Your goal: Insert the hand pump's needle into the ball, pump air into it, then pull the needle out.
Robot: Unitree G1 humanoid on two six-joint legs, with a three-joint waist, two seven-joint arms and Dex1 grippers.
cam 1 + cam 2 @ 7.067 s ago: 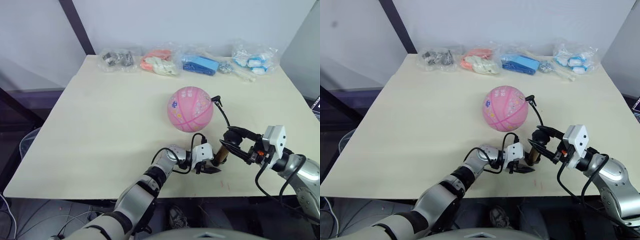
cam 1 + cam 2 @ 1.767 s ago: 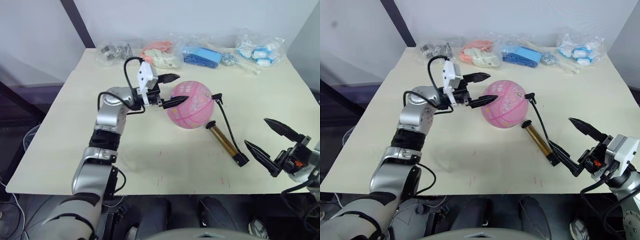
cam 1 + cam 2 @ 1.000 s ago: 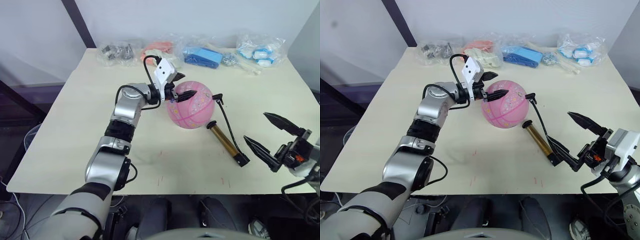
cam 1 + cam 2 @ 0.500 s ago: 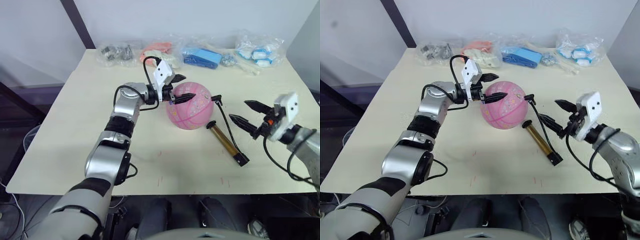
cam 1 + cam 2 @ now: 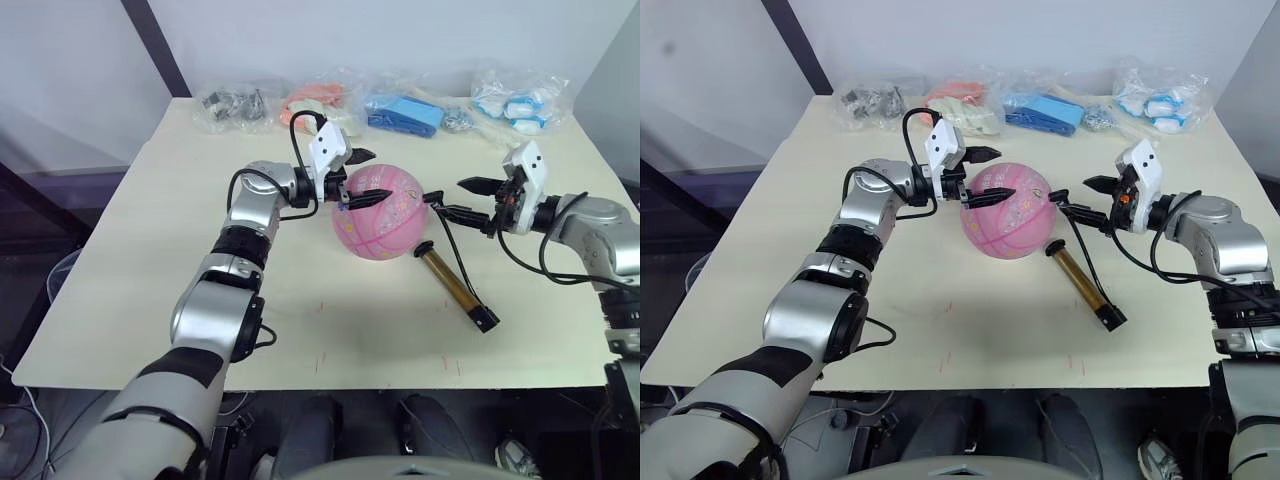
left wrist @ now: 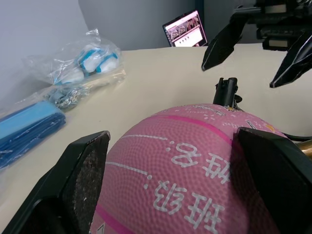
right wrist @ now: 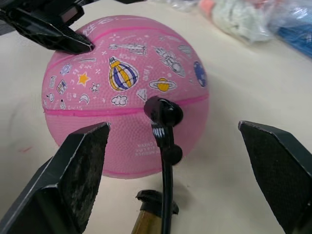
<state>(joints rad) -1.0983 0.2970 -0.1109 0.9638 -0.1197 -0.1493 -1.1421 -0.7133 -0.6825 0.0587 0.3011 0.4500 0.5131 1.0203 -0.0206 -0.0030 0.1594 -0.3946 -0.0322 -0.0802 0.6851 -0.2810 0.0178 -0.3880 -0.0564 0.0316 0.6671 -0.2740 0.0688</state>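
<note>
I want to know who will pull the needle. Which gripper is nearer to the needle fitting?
Right. The right gripper is open just beside the needle fitting, aimed at it. The left gripper straddles the far side of the ball.

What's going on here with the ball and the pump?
The left gripper straddles the top of the pink ball with open fingers, as if to steady it. The right gripper, also open, is lined up on the black needle fitting stuck in the ball's side. The pump lies on the table beside the ball, unheld.
</note>
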